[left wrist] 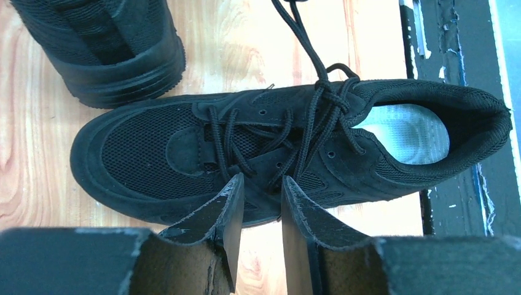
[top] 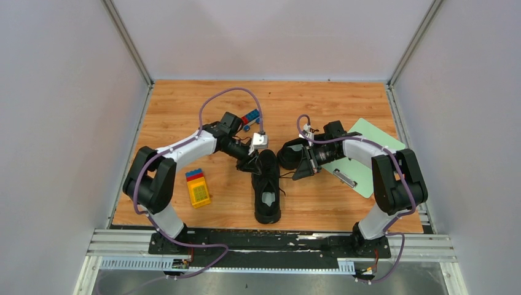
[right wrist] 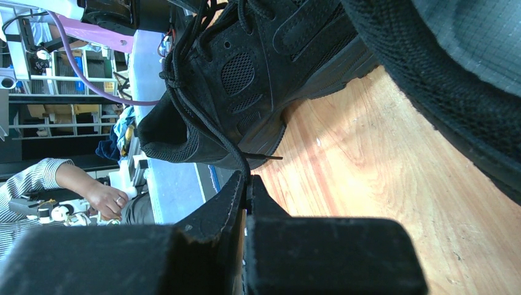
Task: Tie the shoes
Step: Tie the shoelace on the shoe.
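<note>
One black shoe point(top: 268, 190) lies mid-table, toe pointing away, grey insole showing. In the left wrist view that shoe point(left wrist: 153, 147) lies crosswise, its laces point(left wrist: 319, 117) knotted loosely near the opening. My left gripper point(left wrist: 261, 184) is closing at the shoe's side by the eyelets, nothing between its fingers point(left wrist: 228, 203). The second shoe point(top: 289, 153) sits just right of the first shoe's toe. My right gripper point(right wrist: 247, 178) is shut on a lace point(right wrist: 206, 120) that runs taut from the first shoe point(right wrist: 246, 67) to its tips. The second shoe point(right wrist: 448, 80) fills that view's upper right.
A pale green clipboard point(top: 372, 157) lies under the right arm at the right. A yellow toy block with a red and blue top point(top: 198, 187) sits left of the shoe. A small blue-and-red toy point(top: 250, 117) lies behind the left wrist. White walls enclose the table.
</note>
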Controlling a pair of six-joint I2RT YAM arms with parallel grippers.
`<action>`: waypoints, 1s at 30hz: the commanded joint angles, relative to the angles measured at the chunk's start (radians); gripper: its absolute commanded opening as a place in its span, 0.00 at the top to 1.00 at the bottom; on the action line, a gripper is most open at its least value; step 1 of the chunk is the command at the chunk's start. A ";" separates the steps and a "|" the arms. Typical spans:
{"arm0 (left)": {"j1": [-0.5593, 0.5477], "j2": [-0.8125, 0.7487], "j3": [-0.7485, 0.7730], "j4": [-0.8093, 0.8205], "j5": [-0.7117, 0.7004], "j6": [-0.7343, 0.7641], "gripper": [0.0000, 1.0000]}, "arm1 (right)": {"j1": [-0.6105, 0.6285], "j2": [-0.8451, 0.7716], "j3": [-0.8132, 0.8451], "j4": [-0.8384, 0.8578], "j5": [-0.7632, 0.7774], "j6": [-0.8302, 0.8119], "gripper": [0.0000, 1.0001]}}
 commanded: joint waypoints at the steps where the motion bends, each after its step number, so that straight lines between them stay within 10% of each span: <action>1: -0.010 0.005 0.034 -0.028 0.013 0.054 0.64 | 0.004 -0.010 0.034 0.001 -0.030 -0.025 1.00; 11: -0.057 0.018 0.043 -0.096 0.023 0.103 0.66 | 0.005 -0.005 0.038 0.003 -0.032 -0.026 1.00; 16: -0.063 0.028 0.063 -0.132 -0.009 0.090 0.99 | 0.005 -0.008 0.037 0.003 -0.024 -0.025 1.00; 30: 0.031 -0.203 -0.023 -0.065 -0.462 -0.216 1.00 | -0.019 -0.101 -0.002 0.000 0.147 -0.041 1.00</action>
